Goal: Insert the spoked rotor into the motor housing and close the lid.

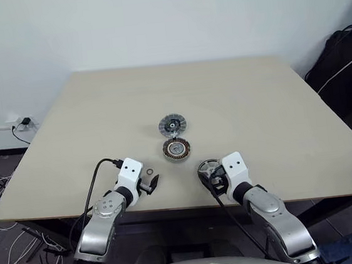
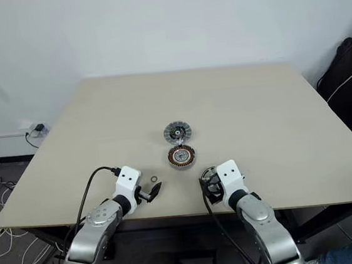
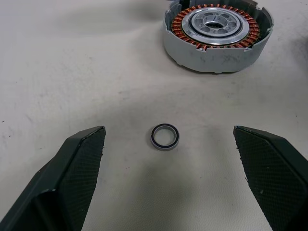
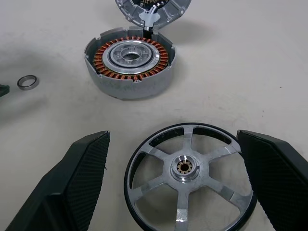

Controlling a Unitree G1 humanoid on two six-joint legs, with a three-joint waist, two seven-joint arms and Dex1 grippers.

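The motor housing [image 1: 176, 148], a grey cup with copper windings around a silver centre, sits mid-table. Just beyond it lies the lid [image 1: 173, 125], segmented face up. The spoked rotor [image 4: 185, 168] lies flat near the front edge, between the wide-apart fingers of my right gripper [image 4: 173, 136], which is open and touches nothing. My left gripper [image 3: 168, 132] is open too, with a small steel ring [image 3: 165, 137] on the table between its fingertips. The housing [image 3: 217, 33] lies ahead of the left gripper and to its right.
The beige table [image 1: 273, 96] has its front edge just behind both grippers. A black bag [image 1: 345, 64] stands off the table's right side. Cables [image 1: 1, 207] and a wall socket [image 1: 22, 123] are on the floor side at the left.
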